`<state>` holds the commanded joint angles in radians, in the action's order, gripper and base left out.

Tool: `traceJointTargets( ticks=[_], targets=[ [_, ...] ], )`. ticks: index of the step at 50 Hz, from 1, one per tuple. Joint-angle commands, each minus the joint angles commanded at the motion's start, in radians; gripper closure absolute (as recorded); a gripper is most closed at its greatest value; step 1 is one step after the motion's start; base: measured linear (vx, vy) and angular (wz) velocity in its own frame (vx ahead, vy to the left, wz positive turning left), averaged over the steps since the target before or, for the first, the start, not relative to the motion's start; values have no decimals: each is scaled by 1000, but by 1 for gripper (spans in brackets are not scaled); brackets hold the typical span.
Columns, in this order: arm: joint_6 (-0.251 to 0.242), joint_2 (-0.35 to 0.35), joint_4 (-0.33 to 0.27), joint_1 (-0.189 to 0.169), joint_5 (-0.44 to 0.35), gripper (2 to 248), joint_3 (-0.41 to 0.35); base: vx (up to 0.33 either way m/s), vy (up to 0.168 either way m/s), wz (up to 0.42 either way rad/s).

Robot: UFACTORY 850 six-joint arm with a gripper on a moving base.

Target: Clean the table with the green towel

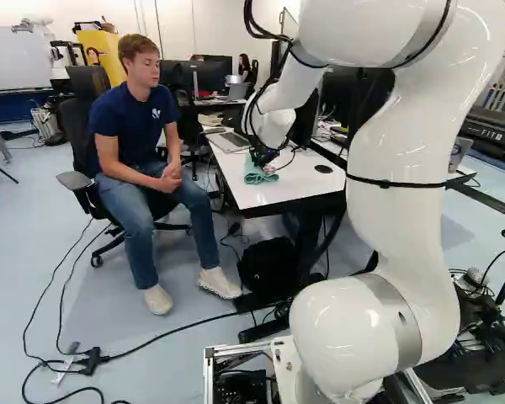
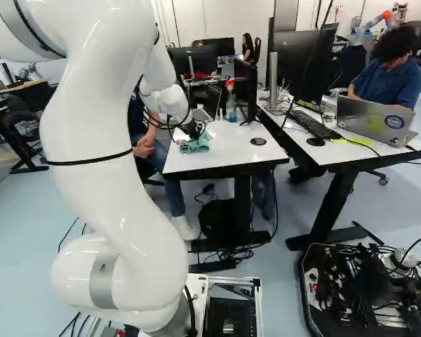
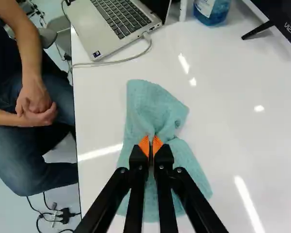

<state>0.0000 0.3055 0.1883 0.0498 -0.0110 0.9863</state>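
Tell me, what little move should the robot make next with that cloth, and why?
I would slide the green towel a little sideways across the table, toward the round black disc: the gripper pinches its middle, it lies on the tabletop, and this path should avoid the white cable ahead.

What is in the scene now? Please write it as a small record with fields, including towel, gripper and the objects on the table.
gripper: shut on the green towel
green towel: crumpled, pinched between the fingers, lying on the table
white table: carries the towel
laptop: open, white cable at its side
bottle: blue liquid, beyond the laptop's corner
black disc: on the table, apart from the towel
person: seated beside the table, hands together
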Motion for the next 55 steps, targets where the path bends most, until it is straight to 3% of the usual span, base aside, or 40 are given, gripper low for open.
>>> traceJointTargets(
  ticks=[19,55],
  targets=[
    [0,-53,0,-33,0,218,-64,0,0,0],
    [0,93,0,-7,0,218,116,0,0,0]
  ],
)
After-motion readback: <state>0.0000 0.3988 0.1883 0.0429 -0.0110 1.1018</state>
